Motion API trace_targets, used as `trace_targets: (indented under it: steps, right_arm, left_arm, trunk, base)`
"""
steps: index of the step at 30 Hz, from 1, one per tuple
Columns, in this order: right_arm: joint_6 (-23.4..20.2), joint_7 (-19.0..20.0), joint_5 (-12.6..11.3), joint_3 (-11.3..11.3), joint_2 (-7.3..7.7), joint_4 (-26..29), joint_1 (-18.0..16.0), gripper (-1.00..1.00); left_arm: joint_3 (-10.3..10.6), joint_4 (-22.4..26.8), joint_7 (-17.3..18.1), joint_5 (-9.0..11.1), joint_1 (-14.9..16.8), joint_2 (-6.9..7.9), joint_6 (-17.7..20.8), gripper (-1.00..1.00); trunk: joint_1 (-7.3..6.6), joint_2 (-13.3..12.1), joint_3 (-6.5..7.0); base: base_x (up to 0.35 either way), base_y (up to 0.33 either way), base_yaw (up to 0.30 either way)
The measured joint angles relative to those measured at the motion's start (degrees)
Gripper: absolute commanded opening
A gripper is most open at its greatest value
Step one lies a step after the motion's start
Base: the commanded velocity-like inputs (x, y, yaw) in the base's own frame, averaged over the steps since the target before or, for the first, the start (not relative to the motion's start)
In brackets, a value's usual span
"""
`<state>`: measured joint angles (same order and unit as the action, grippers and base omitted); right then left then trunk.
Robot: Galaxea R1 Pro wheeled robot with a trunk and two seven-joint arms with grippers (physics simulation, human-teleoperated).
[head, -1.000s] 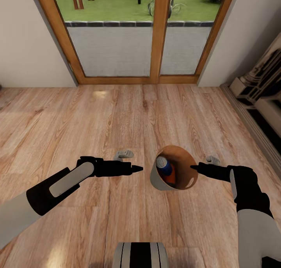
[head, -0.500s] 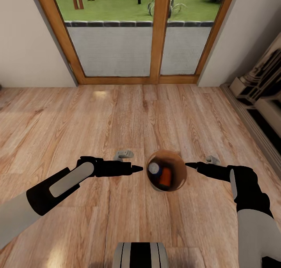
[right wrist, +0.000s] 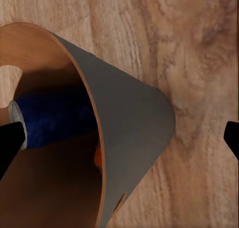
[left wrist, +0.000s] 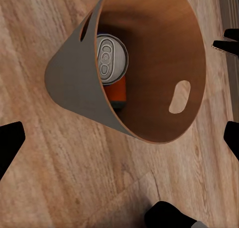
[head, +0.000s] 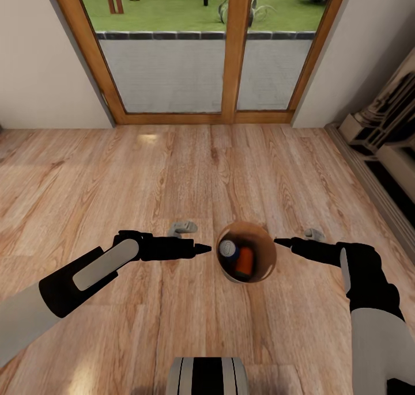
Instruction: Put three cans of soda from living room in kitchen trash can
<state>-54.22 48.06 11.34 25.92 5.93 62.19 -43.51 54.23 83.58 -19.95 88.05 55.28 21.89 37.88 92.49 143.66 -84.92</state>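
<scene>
The tash can [head: 264,250], coppery brown inside and grey outside, stands upright on the wood floor between my two grippers. Inside it I see a silver can top [head: 229,248] and an orange can of soda [head: 246,260]. My left gripper [head: 202,248] sits just left of the bin and is open. On the other side, my right gripper [head: 282,243] is open too, close to the rim. The left wrist view shows the bin's grey wall [left wrist: 74,83], a silver-topped can [left wrist: 110,58] and orange below it. In the right wrist view the bin [right wrist: 134,123] holds a blue can [right wrist: 55,118].
Wood-framed glass doors [head: 230,49] close the far side, with pale walls on both sides. A cabinet unit [head: 386,130] runs along the right edge. Two small grey parts show on the grippers. My base [head: 207,375] shows at the bottom.
The bin was tipped over with its mouth toward my right gripper a second ago; it now stands upright. My right gripper shifted slightly left. The left arm stayed put.
</scene>
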Motion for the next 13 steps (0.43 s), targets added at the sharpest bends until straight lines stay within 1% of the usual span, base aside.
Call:
trace_targets:
  steps: [4, 5, 6, 8, 9, 13]
  right_arm:
    - [-0.37, -0.20, 0.42, -0.39, 0.13, 3.73, 0.00, 1.00]
    - [-0.97, -0.34, 0.43, -0.41, 0.22, 6.25, -0.01, 1.00]
    - [-2.09, -0.37, 0.49, -0.42, 0.26, 8.50, -0.01, 1.00]
    - [-4.83, -0.25, 0.59, -0.43, 0.36, 11.13, 0.00, 1.00]
    - [-5.65, -0.19, 0.61, -0.43, 0.38, 11.95, 0.00, 1.00]
    - [-5.78, -0.05, 0.62, -0.41, 0.39, 13.48, 0.21, 1.00]
  left_arm:
    - [0.01, 0.00, 0.00, 0.03, 0.00, 0.00, 0.00, 1.00]
    - [0.00, 0.00, 0.00, 0.07, 0.00, 0.00, 0.00, 1.00]
    - [0.00, 0.00, 0.00, 0.09, 0.00, 0.00, 0.00, 1.00]
    - [-0.01, 0.00, 0.06, 0.18, 0.00, 0.00, 0.00, 1.00]
    - [-0.01, 0.00, 0.07, 0.23, 0.00, 0.00, 0.00, 1.00]
    - [-0.01, 0.00, 0.08, 0.51, 0.00, 0.00, 0.00, 1.00]
  trunk:
    - [0.00, 0.00, 0.00]
    - [0.00, 0.00, 0.00]
    - [0.00, 0.00, 0.00]
    - [0.00, 0.00, 0.00]
    - [0.00, 0.00, 0.00]
    - [0.00, 0.00, 0.00]
  base:
    - [0.000, 0.000, 0.000]
    - [0.000, 0.000, 0.000]
    - [0.000, 0.000, 0.000]
    - [0.000, 0.000, 0.000]
    - [0.000, 0.000, 0.000]
    - [0.000, 0.000, 0.000]
